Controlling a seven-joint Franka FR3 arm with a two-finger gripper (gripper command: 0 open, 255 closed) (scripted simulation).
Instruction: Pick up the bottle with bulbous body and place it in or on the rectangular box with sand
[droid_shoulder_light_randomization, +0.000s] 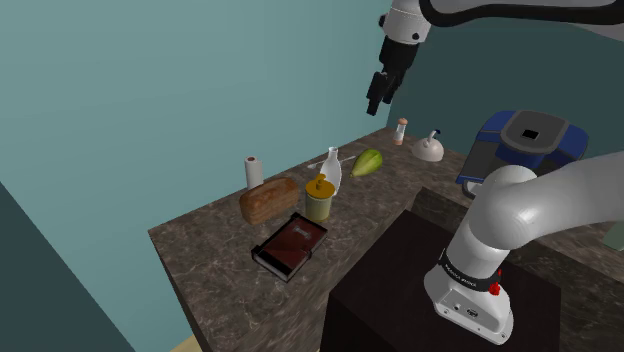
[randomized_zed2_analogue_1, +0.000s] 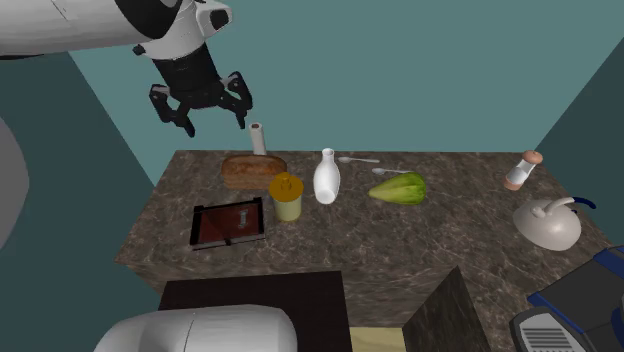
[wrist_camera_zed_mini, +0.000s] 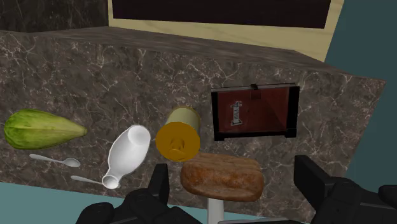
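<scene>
Upright on the dark marbled tabletop (droid_shoulder_light_randomization: 200, 250): white bottle (droid_shoulder_light_randomization: 332, 170) with bulbous body, long axis vertical, narrow neck up, round belly down. Seen from the wrist, open mouth aimed back toward the camera. Just beside a yellow jar (droid_shoulder_light_randomization: 319, 198), apparently touching it in the shoulder view. Brown loaf (randomized_zed2_analogue_1: 252, 170) near, on the jar's far side. Green leafy vegetable (randomized_zed2_analogue_1: 398, 187) on the bottle's other side, two spoons (randomized_zed2_analogue_1: 358, 160) behind.

Black gripper (droid_shoulder_light_randomization: 378, 100) high up over the tabletop, fingers spread wide apart, nothing between them. Well apart from the bottle: above and to its right in the shoulder view, above and to its left in the second exterior view. From the wrist, loaf and white paper roll (randomized_zed2_analogue_1: 258, 138) framed between the fingers (wrist_camera_zed_mini: 159, 184), bottle off beyond one finger's side.

Dark red rectangular box (randomized_zed2_analogue_1: 229, 222) flat on the tabletop, near the jar, apart from the bottle. Inside it a small pale mark, too small to read.

Farther off: white kettle (randomized_zed2_analogue_1: 547, 222) and a small shaker (randomized_zed2_analogue_1: 520, 171).
</scene>
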